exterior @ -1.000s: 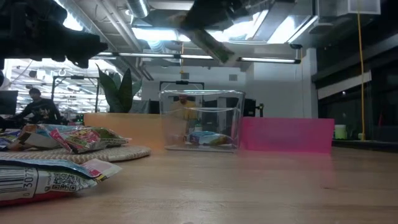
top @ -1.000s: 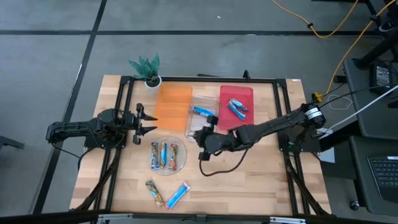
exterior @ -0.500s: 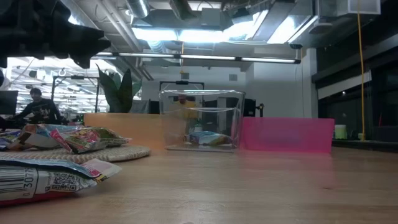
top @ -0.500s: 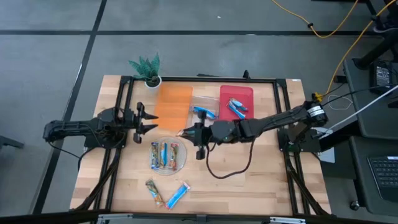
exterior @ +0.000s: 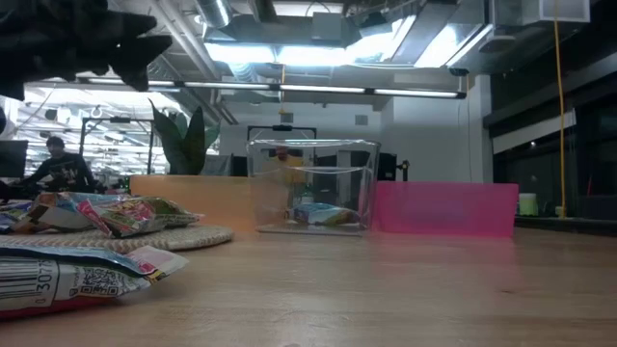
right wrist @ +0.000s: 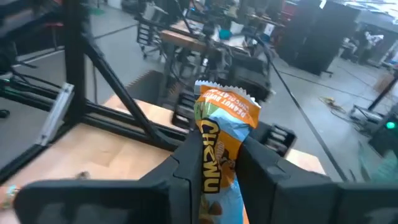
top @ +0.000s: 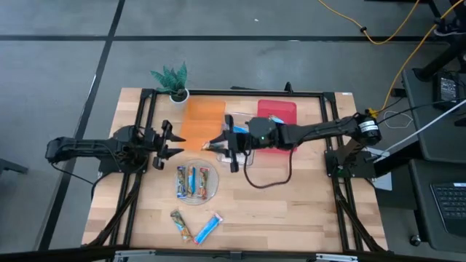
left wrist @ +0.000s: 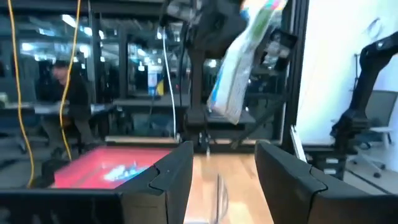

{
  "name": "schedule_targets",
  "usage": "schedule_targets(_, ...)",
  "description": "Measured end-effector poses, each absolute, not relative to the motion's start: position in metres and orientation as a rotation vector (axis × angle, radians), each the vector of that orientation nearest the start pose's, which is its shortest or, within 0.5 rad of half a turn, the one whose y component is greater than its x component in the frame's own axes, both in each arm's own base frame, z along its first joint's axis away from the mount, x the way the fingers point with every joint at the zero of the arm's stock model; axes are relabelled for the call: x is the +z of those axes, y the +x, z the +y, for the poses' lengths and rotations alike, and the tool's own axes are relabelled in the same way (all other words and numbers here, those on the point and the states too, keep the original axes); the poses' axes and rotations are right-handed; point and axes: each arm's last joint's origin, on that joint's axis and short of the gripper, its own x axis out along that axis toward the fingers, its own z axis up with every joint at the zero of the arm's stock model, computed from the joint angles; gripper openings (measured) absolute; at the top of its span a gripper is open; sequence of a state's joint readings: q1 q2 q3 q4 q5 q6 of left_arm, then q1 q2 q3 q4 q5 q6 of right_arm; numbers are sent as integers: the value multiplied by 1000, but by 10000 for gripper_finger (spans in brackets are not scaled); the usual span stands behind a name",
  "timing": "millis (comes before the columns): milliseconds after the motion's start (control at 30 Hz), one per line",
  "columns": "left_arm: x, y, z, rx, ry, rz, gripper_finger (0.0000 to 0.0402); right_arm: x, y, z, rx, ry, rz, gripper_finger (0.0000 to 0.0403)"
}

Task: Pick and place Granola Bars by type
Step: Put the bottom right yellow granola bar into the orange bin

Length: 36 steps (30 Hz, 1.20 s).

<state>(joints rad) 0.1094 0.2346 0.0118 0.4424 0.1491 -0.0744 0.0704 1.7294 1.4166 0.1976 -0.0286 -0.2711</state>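
Observation:
A tan and blue granola bar (right wrist: 219,146) is lifted above the table, with my right gripper (top: 221,145) shut on it, over the edge between the orange tray (top: 202,122) and the clear bin (top: 237,132). The same bar (left wrist: 245,57) shows high in the left wrist view. Several bars (top: 194,181) lie on a round clear plate (top: 195,201). Two more bars (top: 181,224) (top: 208,228) lie flat on the wood near the front edge. Blue bars lie in the red tray (top: 278,125) and in the clear bin. My left gripper (top: 169,144) waits open at the table's left. My right gripper pinches the granola bar between its two fingers (right wrist: 186,165), on the wrapper's two long side edges, in the part below its crimped end. The fingers reach in about level from the table's right side. The bar's crimped end (right wrist: 225,98) sticks out past the fingertips, clear of everything.
A small potted plant (top: 173,78) stands at the far left corner. The black frame rails (top: 145,116) run around the table. Bare wood (top: 291,204) lies at the front right. In the low view a person (exterior: 60,169) sits in the room behind.
My right gripper has risen and gone toward the table's far edge and a little left, carrying the bar from near the plate to above the trays. It has tipped up from slanting down to about level. It stays shut on the bar.

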Motion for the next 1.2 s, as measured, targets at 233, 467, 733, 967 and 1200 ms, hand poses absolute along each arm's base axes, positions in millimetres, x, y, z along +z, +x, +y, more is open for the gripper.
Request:
schedule_targets(233,198,126,10,17,1,-109,192,337,409,10,141,-266,70,87)
schedule_targets(467,210,153,14,45,20,-71,271,338,409,6,165,-264,60,87)
schedule_targets(733,230,190,18,78,18,-51,323,338,409,6,193,-266,52,87)
schedule_targets(967,250,222,8,19,68,-48,328,338,409,6,192,-266,53,87)
schedule_targets(1200,263,243,4,27,113,-52,326,338,409,6,193,-267,53,87)
